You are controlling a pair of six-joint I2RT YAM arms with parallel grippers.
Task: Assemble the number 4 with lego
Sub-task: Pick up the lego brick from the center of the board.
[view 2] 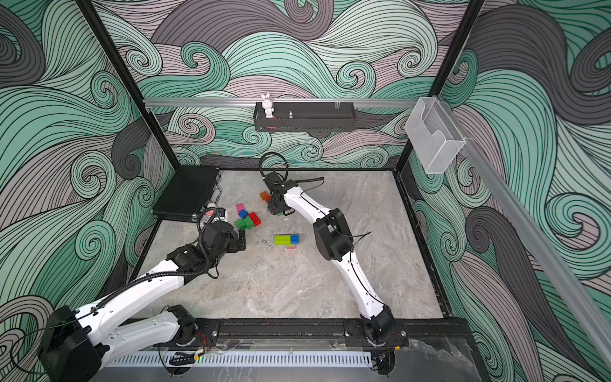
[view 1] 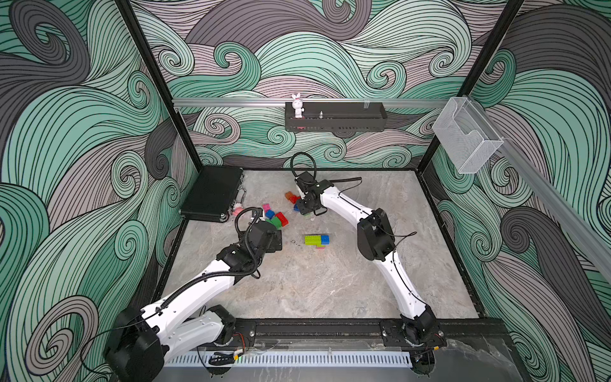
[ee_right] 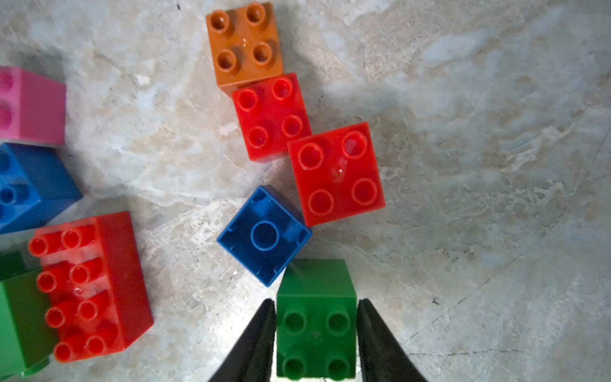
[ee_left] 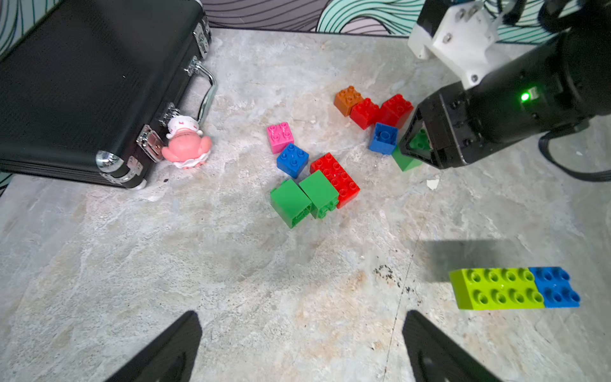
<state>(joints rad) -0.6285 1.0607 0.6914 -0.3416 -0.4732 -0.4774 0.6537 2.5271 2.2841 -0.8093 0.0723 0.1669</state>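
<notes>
Right wrist view alone gave the right gripper (ee_right: 316,301) closely: it was seen part open around a green brick (ee_right: 315,317), studs up, with one black finger (ee_right: 261,340) at each side. Touching its corner, an upturned blue brick (ee_right: 264,235) was shown, then two red bricks (ee_right: 335,173) and an orange brick (ee_right: 244,43) in a crooked row.

Only in the left wrist view and the top views was the lime brick (ee_left: 496,289) seen, joined end to end with a blue piece (ee_left: 555,287). The green brick between the right gripper's fingers was placed beyond the lime brick. The left gripper (ee_left: 302,314) was seen spread wide with nothing held, to the left of the lime brick. A loose heap (ee_left: 310,178) of pink, blue, red and green bricks lay beyond and left of the lime brick, with a black case (ee_left: 92,86) and a pink toy (ee_left: 186,145) further left.

In both top views a pink piece (view 1: 320,246) was shown at the lime brick's near edge.
</notes>
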